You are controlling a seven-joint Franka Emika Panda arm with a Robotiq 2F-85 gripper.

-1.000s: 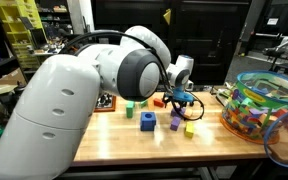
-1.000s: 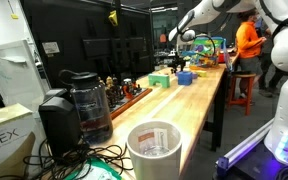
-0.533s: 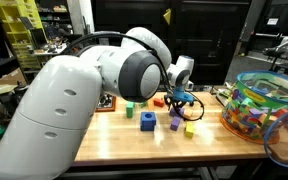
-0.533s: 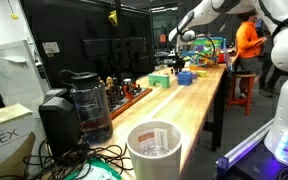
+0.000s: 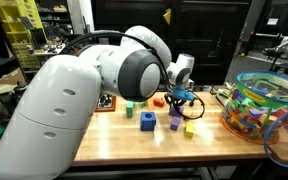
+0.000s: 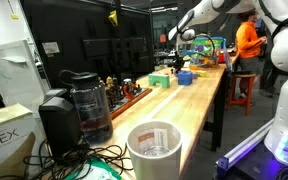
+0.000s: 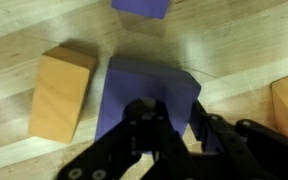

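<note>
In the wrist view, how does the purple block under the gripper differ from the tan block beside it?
Colour: the purple block is violet, the tan block pale wood. Outline: the purple block looks squarish, the tan block narrower and longer. Place: the gripper grips the purple block, hiding part; the tan block lies uncovered. Both lie flat on the wooden table.

The gripper (image 5: pixel 181 99) grips a purple block (image 5: pixel 176 122) on the table (image 5: pixel 124 142)

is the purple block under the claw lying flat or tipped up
Flat, it seems: in the wrist view the purple square block shows its broad top face head-on, on the wooden tabletop. The claw hides its near edge.
</note>
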